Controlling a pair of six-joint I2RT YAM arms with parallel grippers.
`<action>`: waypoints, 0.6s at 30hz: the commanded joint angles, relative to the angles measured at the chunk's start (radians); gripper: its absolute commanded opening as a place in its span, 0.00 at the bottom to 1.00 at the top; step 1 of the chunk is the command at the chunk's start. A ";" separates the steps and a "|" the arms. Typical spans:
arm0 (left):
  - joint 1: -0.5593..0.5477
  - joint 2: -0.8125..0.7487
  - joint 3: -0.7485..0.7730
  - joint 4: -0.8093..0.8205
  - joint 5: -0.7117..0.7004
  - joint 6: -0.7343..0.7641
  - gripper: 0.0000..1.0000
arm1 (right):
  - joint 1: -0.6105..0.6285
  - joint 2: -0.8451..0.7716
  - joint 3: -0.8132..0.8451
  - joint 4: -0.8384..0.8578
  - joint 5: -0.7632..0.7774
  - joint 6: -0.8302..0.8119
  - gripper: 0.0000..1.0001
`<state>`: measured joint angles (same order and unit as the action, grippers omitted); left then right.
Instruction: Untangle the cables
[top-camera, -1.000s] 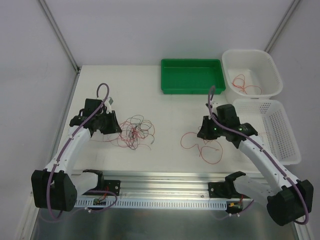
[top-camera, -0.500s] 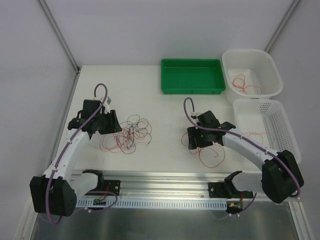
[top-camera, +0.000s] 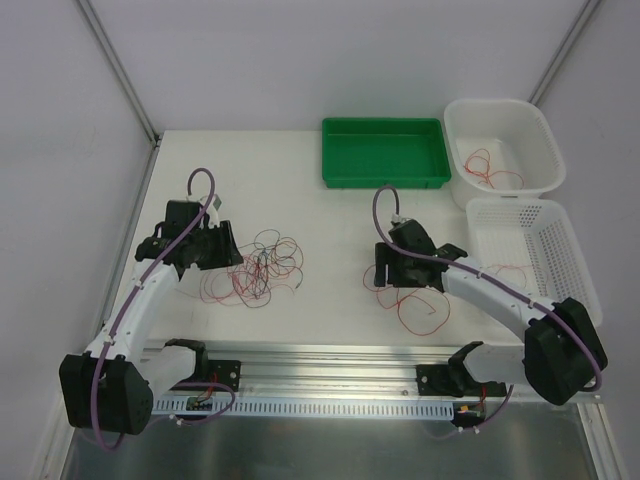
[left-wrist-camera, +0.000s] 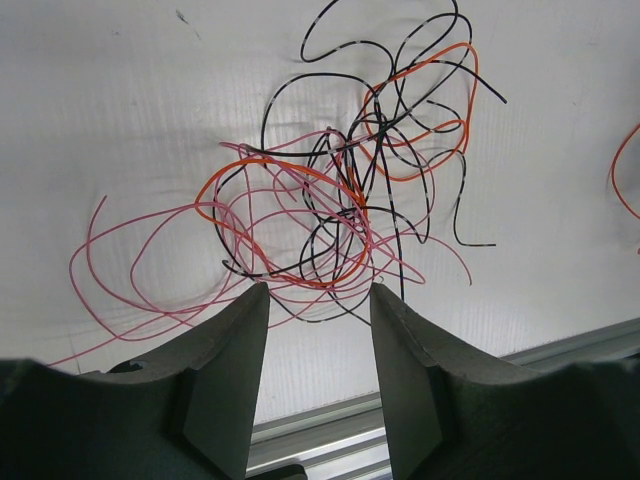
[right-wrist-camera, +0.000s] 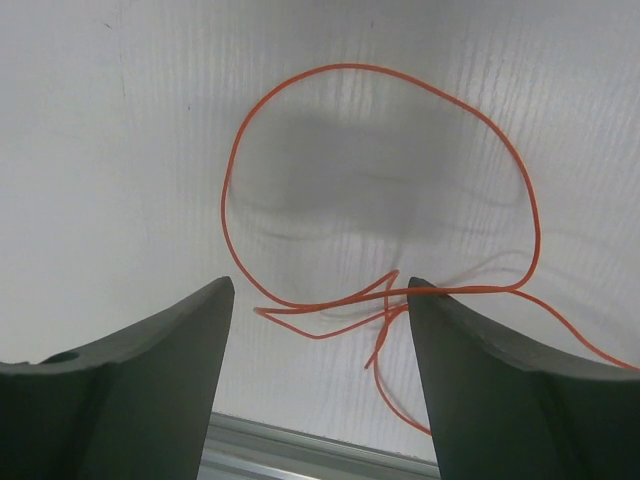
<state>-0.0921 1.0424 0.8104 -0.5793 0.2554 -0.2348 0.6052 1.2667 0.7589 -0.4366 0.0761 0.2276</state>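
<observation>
Top external: red cable (top-camera: 487, 168) lying in white tub (top-camera: 495, 101), 1 o'clock.
Right gripper (right-wrist-camera: 320, 285): gaping wide, empty, over lone orange cable (right-wrist-camera: 335, 67).
Left gripper (left-wrist-camera: 317, 290): hanging part-open, empty, facing tangle (left-wrist-camera: 352, 190); most untangling remaining.

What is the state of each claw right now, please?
Left claw: open, holding nothing; the wire tangle lies just ahead.
Right claw: open, holding nothing; an orange wire lies across its right finger.

— What lies in front of the left gripper (left-wrist-camera: 318, 290)?
— A tangle of pink, orange and black cables (left-wrist-camera: 352, 195) on the white table (left-wrist-camera: 150, 120). The jaws stand apart, and the lowest loops reach between the fingertips.
</observation>
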 joint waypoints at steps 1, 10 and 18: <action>-0.005 -0.021 -0.007 0.019 0.004 0.002 0.45 | 0.036 -0.018 -0.020 0.064 0.079 0.140 0.75; -0.005 -0.019 -0.007 0.021 0.015 0.000 0.45 | 0.070 0.060 -0.020 0.067 0.191 0.243 0.68; -0.005 -0.022 -0.010 0.022 0.018 0.000 0.45 | 0.097 0.155 -0.009 0.082 0.226 0.276 0.47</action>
<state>-0.0921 1.0409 0.8066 -0.5793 0.2565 -0.2348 0.6910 1.4059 0.7380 -0.3744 0.2558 0.4618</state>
